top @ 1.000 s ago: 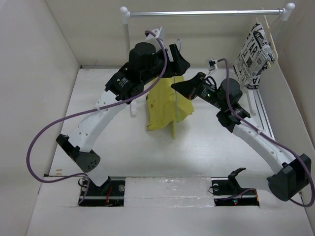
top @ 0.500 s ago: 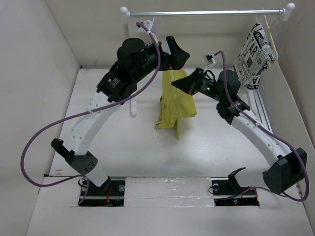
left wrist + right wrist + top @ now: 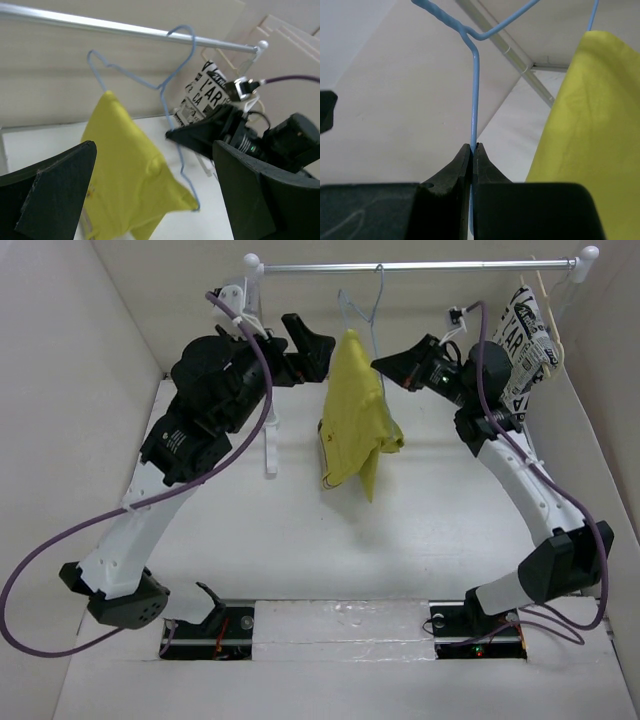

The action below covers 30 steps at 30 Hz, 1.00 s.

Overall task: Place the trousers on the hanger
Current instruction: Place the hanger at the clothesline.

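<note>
Above the table (image 3: 400, 530), the trousers (image 3: 355, 410) are seen folded over the hanger (image 3: 476, 90) and hanging free of the surface. The draping step is therefore judged complete.

To the left of the cloth, the left gripper (image 3: 318, 355) is held with its jaws spread wide and nothing between them. To the right, the right gripper (image 3: 471, 147) is clenched on the hanger's thin blue wire.

Farther back, the hook is raised to the rail (image 3: 450, 265); whether it bears on the rail cannot be told. Seating the hook and letting go of the wire are judged outstanding. A printed cloth (image 3: 515, 355) hangs at the rail's right end.
</note>
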Tool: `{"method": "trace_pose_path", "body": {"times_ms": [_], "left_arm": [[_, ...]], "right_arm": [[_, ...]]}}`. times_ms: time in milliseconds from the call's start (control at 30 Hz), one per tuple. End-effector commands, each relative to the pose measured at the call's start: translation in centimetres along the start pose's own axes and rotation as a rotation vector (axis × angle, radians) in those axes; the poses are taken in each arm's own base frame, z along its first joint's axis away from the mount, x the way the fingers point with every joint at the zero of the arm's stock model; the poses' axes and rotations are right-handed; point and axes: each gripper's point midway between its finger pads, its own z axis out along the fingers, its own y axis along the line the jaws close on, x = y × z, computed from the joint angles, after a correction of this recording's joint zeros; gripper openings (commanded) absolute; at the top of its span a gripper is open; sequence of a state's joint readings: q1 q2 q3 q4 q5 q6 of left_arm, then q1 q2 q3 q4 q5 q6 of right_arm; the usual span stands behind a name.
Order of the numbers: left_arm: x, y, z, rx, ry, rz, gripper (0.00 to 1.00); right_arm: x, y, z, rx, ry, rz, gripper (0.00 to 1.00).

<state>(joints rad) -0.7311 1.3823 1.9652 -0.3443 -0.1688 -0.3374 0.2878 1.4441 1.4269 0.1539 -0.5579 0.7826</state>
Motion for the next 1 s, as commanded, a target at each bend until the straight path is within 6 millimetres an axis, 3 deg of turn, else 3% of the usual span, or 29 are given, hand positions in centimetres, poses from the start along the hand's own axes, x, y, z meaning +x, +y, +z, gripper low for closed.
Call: {"method": "trace_pose_path", "body": {"times_ms": [0,67,100,300,400,533,667,700,767,800,900,933,967], "left_arm": [[1.6,2.5,-0.7,-0.091,0.004,0.021,0.99],[4.0,3.3,-0.8,-0.102,0.052,0.015,0.99],[3.8,3.2,-1.0,-0.098,0.048,0.013,0.99],[11.1,5.4,-1.4,-0.123,0.199,-0.009,0.99],[14.1,6.0,-1.7,-0.122,0.268,-0.023,0.99],[16.4,6.6,-2.1,-0.133,0.319,-0.041,0.99],[17.7,7.4,-2.4,-0.154,0.340,-0.036,0.99],[18.1,7.7,-2.4,-0.166,0.351,-0.032,0.99],[18.3,7.8,-2.4,-0.172,0.358,-0.033,0.99],[18.6,7.8,-2.2,-0.160,0.370,-0.036,0.99],[18.8,9.4,-1.6,-0.149,0.380,-0.096,0.99],[18.3,11.7,-1.2,-0.165,0.375,-0.130,0.99],[18.5,11.3,-1.2,-0.139,0.385,-0.136,0.99]], "right_arm": [[-8.2,6.0,-0.9,-0.142,-0.230,-0.151,0.00],[-10.3,4.5,-0.9,-0.099,-0.283,-0.159,0.00],[-10.1,4.0,-0.6,-0.093,-0.278,-0.154,0.00],[-13.3,1.2,-0.5,-0.057,-0.367,-0.171,0.00],[-14.0,-1.7,-0.3,-0.010,-0.369,-0.158,0.00],[-12.9,-5.7,0.0,0.055,-0.342,-0.125,0.00],[-10.7,-8.0,-0.3,0.099,-0.314,-0.088,0.00],[-10.5,-8.0,-0.6,0.110,-0.313,-0.092,0.05],[-9.9,-8.7,-0.9,0.148,-0.290,-0.123,0.25],[-10.1,-8.5,-1.1,0.158,-0.281,-0.151,0.44],[-9.2,-10.1,-1.8,0.264,-0.176,-0.204,0.66],[-9.3,-10.3,-2.5,0.281,-0.170,-0.235,0.67],[-8.7,-10.9,-2.6,0.291,-0.159,-0.225,0.67]]}}
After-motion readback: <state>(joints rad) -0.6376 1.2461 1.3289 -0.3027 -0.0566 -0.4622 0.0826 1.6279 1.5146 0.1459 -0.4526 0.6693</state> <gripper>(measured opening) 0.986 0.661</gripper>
